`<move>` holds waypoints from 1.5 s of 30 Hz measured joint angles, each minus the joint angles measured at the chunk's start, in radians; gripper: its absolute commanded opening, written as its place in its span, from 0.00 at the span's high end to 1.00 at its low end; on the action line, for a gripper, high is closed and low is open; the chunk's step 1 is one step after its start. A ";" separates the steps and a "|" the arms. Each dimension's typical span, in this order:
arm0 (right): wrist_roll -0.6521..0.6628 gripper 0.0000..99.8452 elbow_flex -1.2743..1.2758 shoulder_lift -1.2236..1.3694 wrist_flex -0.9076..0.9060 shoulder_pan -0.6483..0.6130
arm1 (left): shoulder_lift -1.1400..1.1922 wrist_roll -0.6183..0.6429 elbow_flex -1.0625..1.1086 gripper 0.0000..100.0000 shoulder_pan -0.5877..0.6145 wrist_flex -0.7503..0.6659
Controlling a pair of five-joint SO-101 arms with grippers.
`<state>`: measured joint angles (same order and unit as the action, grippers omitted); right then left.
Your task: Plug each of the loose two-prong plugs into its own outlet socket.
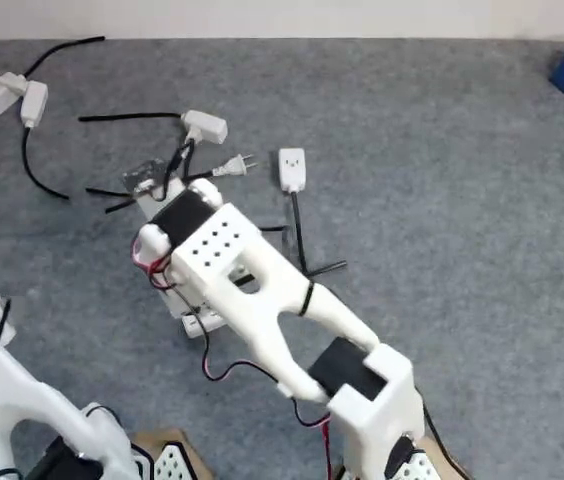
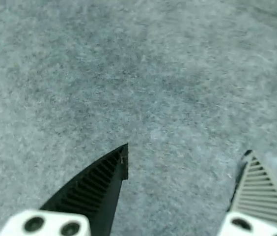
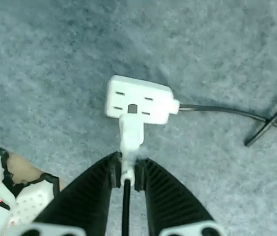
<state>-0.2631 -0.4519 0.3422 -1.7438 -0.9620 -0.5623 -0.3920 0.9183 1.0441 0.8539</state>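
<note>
Pinched by its cord end in the right gripper (image 3: 127, 169), a white plug (image 3: 130, 132) has its front against the face of a white outlet socket (image 3: 138, 101) that lies toward the near edge of the grey desk (image 1: 462, 250). Left gripper (image 2: 185, 164) hangs spread over bare desk. Toward the far edge, a second plug (image 1: 234, 166) lies loose just beside a second socket (image 1: 291, 168).
</note>
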 measured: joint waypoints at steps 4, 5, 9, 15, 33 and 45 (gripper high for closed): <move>0.000 0.99 -0.017 0.057 0.000 -0.002 | 0.029 -0.038 0.000 0.65 0.003 -0.031; 0.000 0.99 -0.017 0.072 0.000 -0.002 | 0.038 -0.041 0.000 0.65 0.015 -0.046; 0.000 0.99 -0.061 0.112 0.000 -0.002 | 0.064 -0.043 0.000 0.65 0.061 -0.094; 0.002 0.99 -0.084 0.118 0.000 0.006 | 0.075 -0.048 0.000 0.65 0.064 -0.103; 0.232 0.99 0.129 -0.396 0.114 0.017 | 0.080 -0.048 -0.160 0.65 -0.397 0.253; 0.290 0.99 1.267 -1.096 0.690 0.040 | 0.080 -0.037 -0.339 0.65 -0.743 0.549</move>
<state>0.0269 0.8155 -0.7534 -1.0533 -0.9221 -0.4826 -0.4289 0.5792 0.3015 1.4032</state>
